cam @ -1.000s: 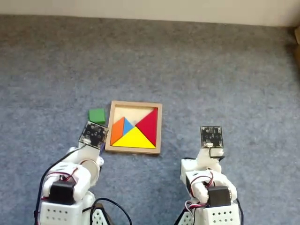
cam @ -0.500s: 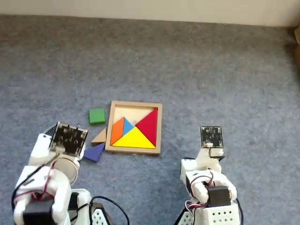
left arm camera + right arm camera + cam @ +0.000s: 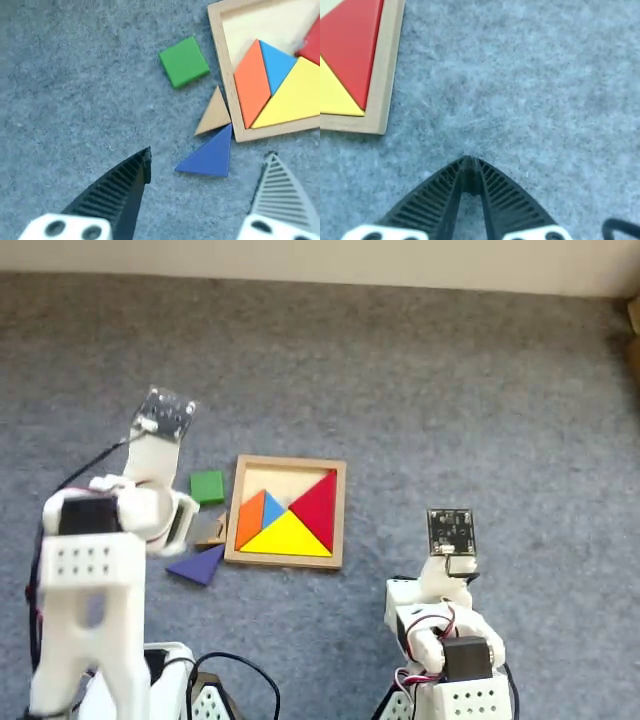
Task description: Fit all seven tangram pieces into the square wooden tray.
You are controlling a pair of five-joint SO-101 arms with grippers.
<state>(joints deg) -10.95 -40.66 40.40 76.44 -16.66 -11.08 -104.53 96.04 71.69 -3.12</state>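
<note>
Now | tray (image 3: pixel 285 480) holds four pieces (image 3: pixel 288 527) | left pincer (image 3: pixel 209 152) spread | right pincer (image 3: pixel 469 160) pressed together

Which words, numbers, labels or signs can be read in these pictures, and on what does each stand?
No text can be read.
The wooden tray, the green square, the tan triangle and the blue triangle are plain, without print.
The dark board on the right arm's wrist shows only specks too small to read.
</note>
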